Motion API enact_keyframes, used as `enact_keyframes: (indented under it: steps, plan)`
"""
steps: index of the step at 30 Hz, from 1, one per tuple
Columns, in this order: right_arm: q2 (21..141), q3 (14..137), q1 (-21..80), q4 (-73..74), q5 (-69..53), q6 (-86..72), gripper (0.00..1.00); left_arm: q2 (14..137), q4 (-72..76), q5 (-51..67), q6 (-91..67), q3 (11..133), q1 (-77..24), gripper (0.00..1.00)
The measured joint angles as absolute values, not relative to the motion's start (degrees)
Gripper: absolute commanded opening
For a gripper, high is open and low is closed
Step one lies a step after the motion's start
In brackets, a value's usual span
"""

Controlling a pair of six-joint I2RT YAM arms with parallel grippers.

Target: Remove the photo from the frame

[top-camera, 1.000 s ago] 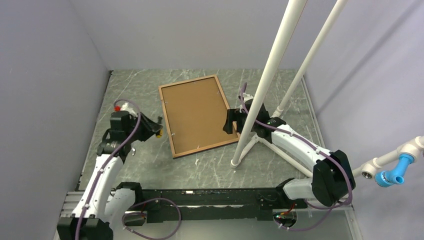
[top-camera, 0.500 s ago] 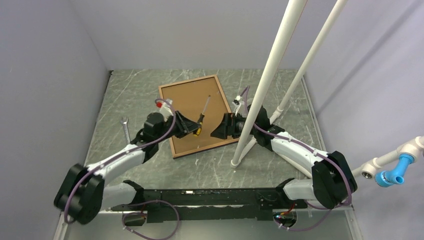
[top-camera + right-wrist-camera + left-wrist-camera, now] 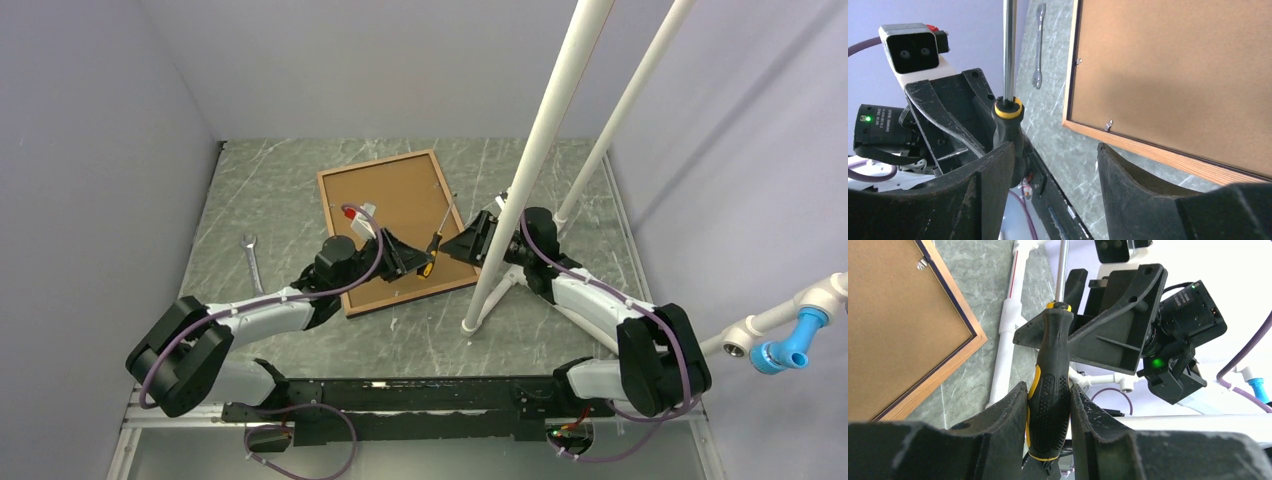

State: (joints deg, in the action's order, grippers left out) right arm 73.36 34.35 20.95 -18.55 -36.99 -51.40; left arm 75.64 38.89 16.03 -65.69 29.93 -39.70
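The frame [image 3: 392,226] lies back side up mid-table, brown board inside a light wood rim [image 3: 1168,159]; the photo is hidden under that board. My left gripper [image 3: 1048,407] is shut on the black-and-yellow handle of a screwdriver [image 3: 1050,390], which it holds above the frame's near right corner, shaft [image 3: 440,222] pointing away. My right gripper [image 3: 1055,167] faces it from the right, open. The screwdriver handle [image 3: 1009,125] sits just beyond its left finger [image 3: 983,185], and nothing lies between the fingers. In the overhead view the two grippers [image 3: 470,243] nearly meet.
A small wrench [image 3: 252,258] lies on the table left of the frame. Two white slanted poles [image 3: 530,160] rise right of the frame, their foot [image 3: 470,325] by the frame's near right corner. Grey walls close in on three sides.
My left arm swung right over the frame, carrying the screwdriver to the right gripper. The right gripper turned towards it and its jaws narrowed somewhat.
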Motion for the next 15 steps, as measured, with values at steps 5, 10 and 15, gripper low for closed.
enact_keyframes:
  steps: [5,10,15]
  plan:
    - [74.2,34.3,21.0,-22.1,-38.0,-54.3,0.64,75.8,39.6,14.9,-65.7,29.9,-41.2,0.00]
    - [74.7,34.3,21.1,-25.3,-38.3,-56.1,0.61,76.8,39.4,14.9,-65.6,29.9,-41.8,0.00]
    - [77.1,34.5,21.5,-27.0,-39.3,-56.8,0.46,78.4,39.7,15.0,-65.7,29.9,-43.0,0.00]
